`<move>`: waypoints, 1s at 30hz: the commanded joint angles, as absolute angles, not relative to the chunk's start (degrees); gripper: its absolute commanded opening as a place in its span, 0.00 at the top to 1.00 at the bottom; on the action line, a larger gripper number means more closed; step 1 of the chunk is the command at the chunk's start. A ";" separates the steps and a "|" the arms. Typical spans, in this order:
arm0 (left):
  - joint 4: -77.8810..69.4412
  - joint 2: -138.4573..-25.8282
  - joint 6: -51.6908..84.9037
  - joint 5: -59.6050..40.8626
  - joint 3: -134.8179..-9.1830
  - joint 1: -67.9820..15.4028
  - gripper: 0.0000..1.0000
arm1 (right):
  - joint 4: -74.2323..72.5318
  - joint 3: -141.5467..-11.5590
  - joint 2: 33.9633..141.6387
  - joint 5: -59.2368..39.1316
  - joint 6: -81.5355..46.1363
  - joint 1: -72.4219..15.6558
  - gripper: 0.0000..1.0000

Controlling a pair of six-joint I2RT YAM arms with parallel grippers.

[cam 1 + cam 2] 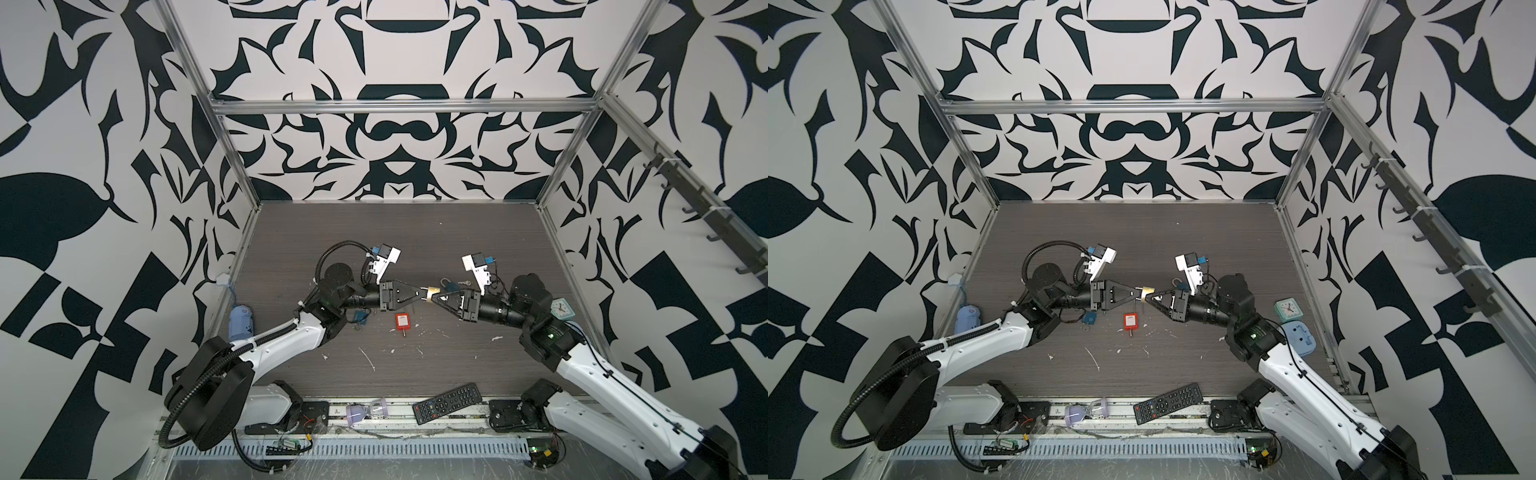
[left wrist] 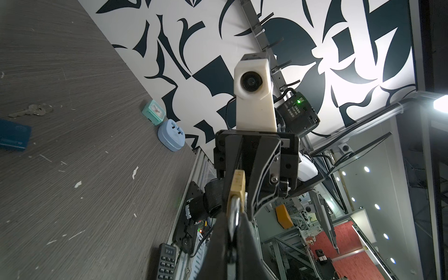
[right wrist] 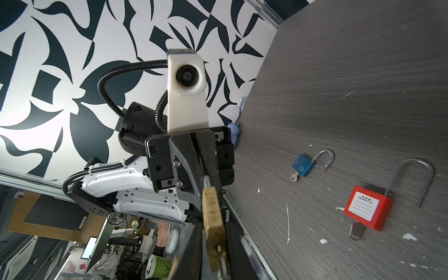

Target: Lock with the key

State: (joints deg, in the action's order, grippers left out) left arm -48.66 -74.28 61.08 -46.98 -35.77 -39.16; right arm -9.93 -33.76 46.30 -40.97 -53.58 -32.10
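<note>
A small brass padlock (image 1: 432,291) (image 1: 1147,291) hangs above the middle of the table between both grippers. My left gripper (image 1: 422,289) (image 2: 234,218) is shut on its silver shackle (image 2: 234,211). From the other side, my right gripper (image 1: 435,297) (image 3: 213,230) is closing on the brass body (image 3: 212,213), one finger on each flat face. The silver key (image 3: 221,263) sticks out of the body's keyhole end, between the right fingers. In the left wrist view the body (image 2: 237,184) points away from the camera.
A red padlock (image 1: 402,321) (image 3: 368,209) with an open shackle lies just in front of the grippers. A blue padlock (image 3: 304,166) lies under the left arm, another (image 1: 449,286) behind the right gripper with loose keys (image 2: 31,111). A remote (image 1: 446,403), clock (image 1: 1286,309) and blue adapter (image 1: 1298,338) lie near the edges.
</note>
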 commanded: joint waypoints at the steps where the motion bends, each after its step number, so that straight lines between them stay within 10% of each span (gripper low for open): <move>1: -50.26 -75.14 62.31 -46.14 -35.07 -38.23 1.00 | -13.14 -35.29 44.21 -42.61 -53.18 -32.43 0.84; 10: -51.33 -76.27 63.10 -47.27 -35.54 -38.23 1.00 | -14.49 -34.55 44.16 -42.03 -53.78 -32.36 1.00; 13: -52.08 -76.40 63.42 -47.89 -35.60 -38.23 0.53 | -15.89 -34.06 44.85 -42.56 -54.83 -32.43 1.00; 15: -52.38 -76.53 63.55 -48.12 -35.85 -38.23 0.44 | -17.05 -33.84 45.55 -42.96 -55.57 -32.41 1.00; 30: -53.77 -78.36 64.20 -49.05 -37.80 -39.99 0.60 | -19.35 -32.71 47.53 -42.88 -56.95 -32.39 1.00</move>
